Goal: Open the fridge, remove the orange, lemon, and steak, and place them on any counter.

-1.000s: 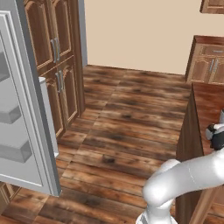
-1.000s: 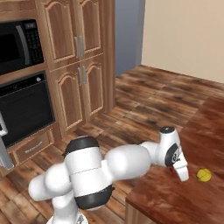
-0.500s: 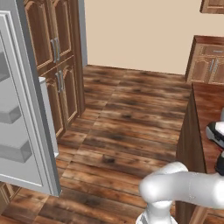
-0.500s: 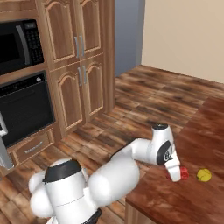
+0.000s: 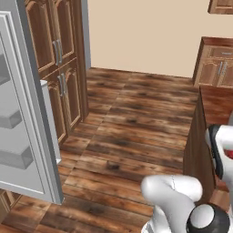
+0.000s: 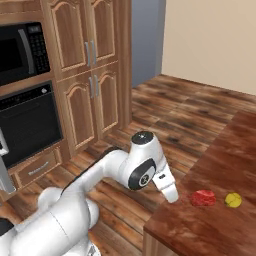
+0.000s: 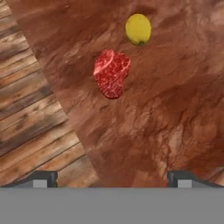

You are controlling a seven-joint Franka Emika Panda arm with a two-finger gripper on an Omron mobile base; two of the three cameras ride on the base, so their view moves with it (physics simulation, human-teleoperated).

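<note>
Left base view: the fridge (image 5: 27,136) is standing open at the left edge, its door swung toward me and grey shelves showing on the inner side. My white arm is rising from the lower right and reaching across to the counter (image 5: 218,104) at the right edge, where a sliver of red is peeking out beside my wrist.

Right base view: here the counter (image 6: 220,165) is lying in full sight at lower right. The steak (image 6: 203,198) is resting flat on its top, and the lemon (image 6: 233,200) is sitting just beside it, farther from the counter's edge, the two apart. My gripper (image 6: 171,192) is hanging near the counter's edge, close to the steak but not touching it. A microwave (image 6: 20,52) and an oven (image 6: 27,127) are showing in the wooden cabinets (image 6: 95,75) at left.

Hand view: I am looking down onto the counter (image 7: 166,113). The steak (image 7: 111,72) and the lemon (image 7: 138,29) are lying ahead of my fingertips (image 7: 43,178), which are standing spread wide with nothing between them. The wooden floor (image 7: 30,109) is running along the left.
</note>
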